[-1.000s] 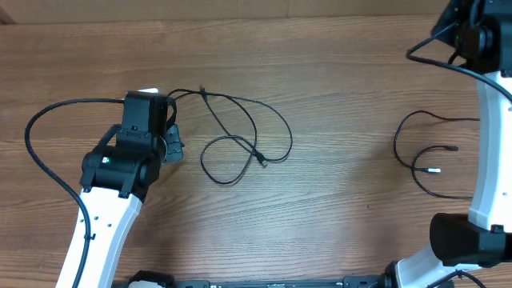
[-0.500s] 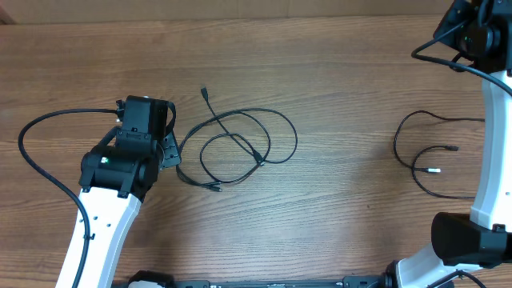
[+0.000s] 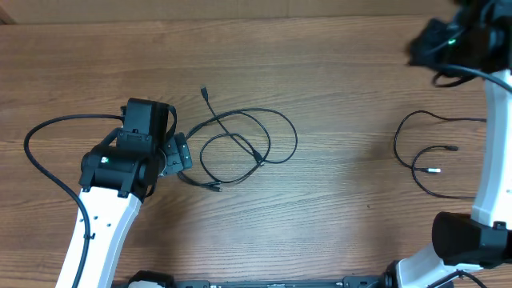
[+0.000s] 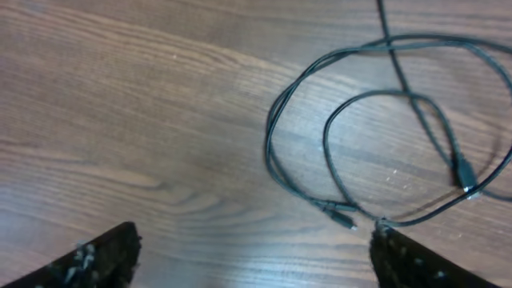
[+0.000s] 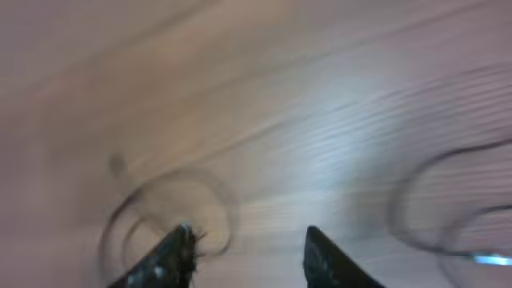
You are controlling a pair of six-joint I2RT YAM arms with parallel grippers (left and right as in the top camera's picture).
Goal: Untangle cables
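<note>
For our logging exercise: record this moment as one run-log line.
left gripper: open | right gripper: open | centre cables: overlapping loops | right cable: lying apart, untouched

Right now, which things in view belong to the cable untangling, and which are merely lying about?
Job: looped cables mid-table; cables at right.
Not the job: thick arm cable at left; wooden table.

- Overhead: bright, even light; table [image 3: 320,72] sharp, cables [image 3: 256,152] cast faint shadows.
- Left wrist: mildly soft, pale sheen on wood.
- Right wrist: heavily smeared, washed out, bluish glare.
</note>
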